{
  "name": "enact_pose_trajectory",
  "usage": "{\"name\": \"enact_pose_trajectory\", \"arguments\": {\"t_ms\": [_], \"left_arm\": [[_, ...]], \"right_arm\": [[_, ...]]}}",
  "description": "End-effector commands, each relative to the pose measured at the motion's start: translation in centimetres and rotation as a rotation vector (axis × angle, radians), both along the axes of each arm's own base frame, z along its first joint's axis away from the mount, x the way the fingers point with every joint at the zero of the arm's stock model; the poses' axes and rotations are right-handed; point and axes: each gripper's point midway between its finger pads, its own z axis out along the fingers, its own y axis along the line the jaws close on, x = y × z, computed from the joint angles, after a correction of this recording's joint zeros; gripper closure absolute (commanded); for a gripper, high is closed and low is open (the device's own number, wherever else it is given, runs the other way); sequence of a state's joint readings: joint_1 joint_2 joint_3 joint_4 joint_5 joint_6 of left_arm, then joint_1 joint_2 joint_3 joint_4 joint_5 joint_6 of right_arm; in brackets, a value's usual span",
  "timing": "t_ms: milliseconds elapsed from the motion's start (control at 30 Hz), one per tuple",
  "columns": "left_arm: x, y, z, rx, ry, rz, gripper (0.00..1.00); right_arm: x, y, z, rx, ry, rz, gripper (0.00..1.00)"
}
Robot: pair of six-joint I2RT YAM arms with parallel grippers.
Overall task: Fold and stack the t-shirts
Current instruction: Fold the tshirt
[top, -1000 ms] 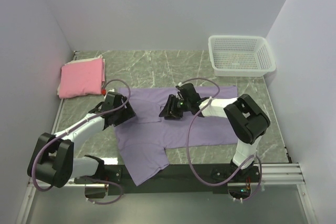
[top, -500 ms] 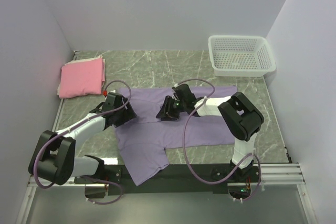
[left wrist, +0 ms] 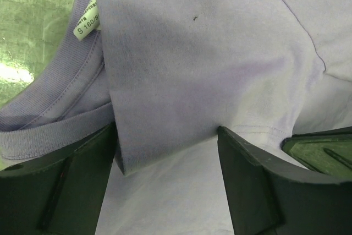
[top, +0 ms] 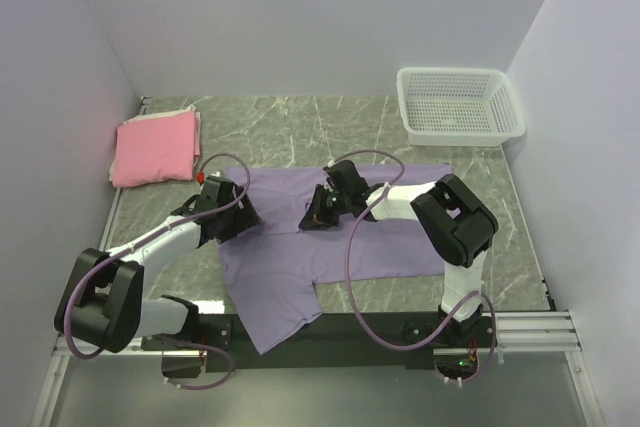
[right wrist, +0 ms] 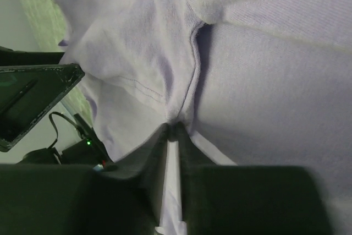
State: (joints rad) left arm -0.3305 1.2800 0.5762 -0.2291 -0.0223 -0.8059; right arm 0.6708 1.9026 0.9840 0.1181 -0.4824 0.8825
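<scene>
Right claw (right wrist: 171, 127): fingers pressed together, pinching a raised ridge of the lavender-purple cloth t-shirt (right wrist: 264, 81). Creases run from the pinch up into the fabric, and a stitched hem line lies just left of it. In the top view this claw (top: 316, 213) sits on the shirt near its middle, a little left of centre on the bench.

Left claw (left wrist: 165, 136): fingers (left wrist: 66, 180) spread, with a flat folded flap of the same shirt (left wrist: 209, 53) lying in the gap between them. The flap's edge reaches from one finger to the other. Cannot tell whether the pads touch the cloth. The ribbed neckband (left wrist: 49, 130) curves just left of the flap. A white sewn-in size label (left wrist: 85, 21), with "S 160" readable, sits at the neckline. A small dark speck (left wrist: 195, 19) marks the flap. In the top view this claw (top: 240, 215) is at the shirt's left side, near the neck opening.

Lavender-purple cloth t-shirt (top: 400, 237): lies mostly flat across the middle of the green-grey marbled bench (top: 300, 127). Its body runs left to right, and one sleeve (top: 275, 307) reaches the near edge between the arm bases.

Pink cloth t-shirt (top: 155, 147): folded to a rectangle at the far left of the bench, with a pale edge along its far side. It is well apart from both claws.

White plastic mesh basket (top: 462, 133): stands at the far right corner.
</scene>
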Motion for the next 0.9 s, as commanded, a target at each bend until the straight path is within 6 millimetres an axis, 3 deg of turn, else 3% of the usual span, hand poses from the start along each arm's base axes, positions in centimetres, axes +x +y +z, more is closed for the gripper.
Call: {"name": "enact_pose_trajectory", "arguments": {"t_ms": [0,100,533,867], "left_arm": [[0.2,-0.4,0.9,-0.015,-0.026,-0.017,0.21],[0.1,-0.3,1.1,-0.016,-0.026,-0.014,0.20],[-0.2,-0.3,0.4,-0.005,-0.011,-0.028,0.24],[-0.9,-0.7,1.9,-0.037,0.016,-0.018,0.40]], "right_arm": [[1.0,0.9,2.1,0.012,-0.067,0.012,0.89],[1.1,0.8,3.0,0.008,-0.089,0.018,1.00],[1.0,0.5,5.5,0.007,-0.130,0.047,1.00],[1.3,0.2,6.4,-0.026,-0.161,0.064,1.00]]}}
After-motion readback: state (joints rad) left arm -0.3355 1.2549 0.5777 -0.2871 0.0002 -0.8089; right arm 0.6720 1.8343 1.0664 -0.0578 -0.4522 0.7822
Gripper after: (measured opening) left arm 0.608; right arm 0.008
